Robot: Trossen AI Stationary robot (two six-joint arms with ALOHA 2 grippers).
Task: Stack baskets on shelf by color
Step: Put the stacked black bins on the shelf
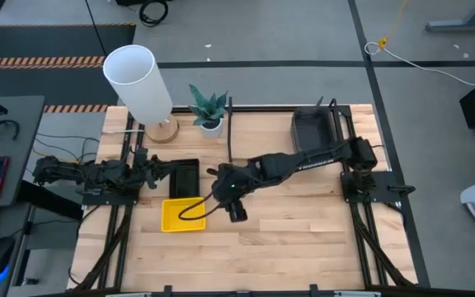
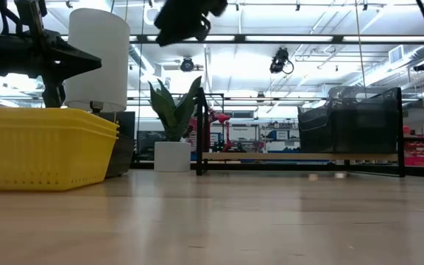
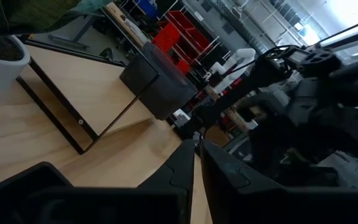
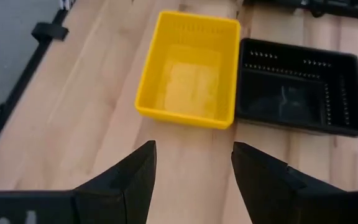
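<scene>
A yellow basket stack (image 1: 180, 214) (image 2: 43, 147) (image 4: 188, 71) rests on the table left of centre. A black mesh basket (image 1: 184, 177) (image 4: 297, 93) sits right behind it. Dark baskets (image 1: 313, 128) (image 2: 352, 118) (image 3: 157, 84) are piled on the right end of the shelf (image 1: 262, 136) (image 2: 300, 157). My right gripper (image 1: 237, 213) (image 4: 194, 149) hovers open above the table, just right of the yellow stack and pointing toward it. My left gripper (image 1: 157, 167) (image 3: 195, 144) is shut, level beside the black basket's left end.
A white cylindrical lamp (image 1: 138, 82) (image 2: 98, 59) and a small potted plant (image 1: 209, 111) (image 2: 171, 125) stand at the far edge, left of the shelf. The right arm stretches across the table's middle. Bare wood lies along the near side and to the right.
</scene>
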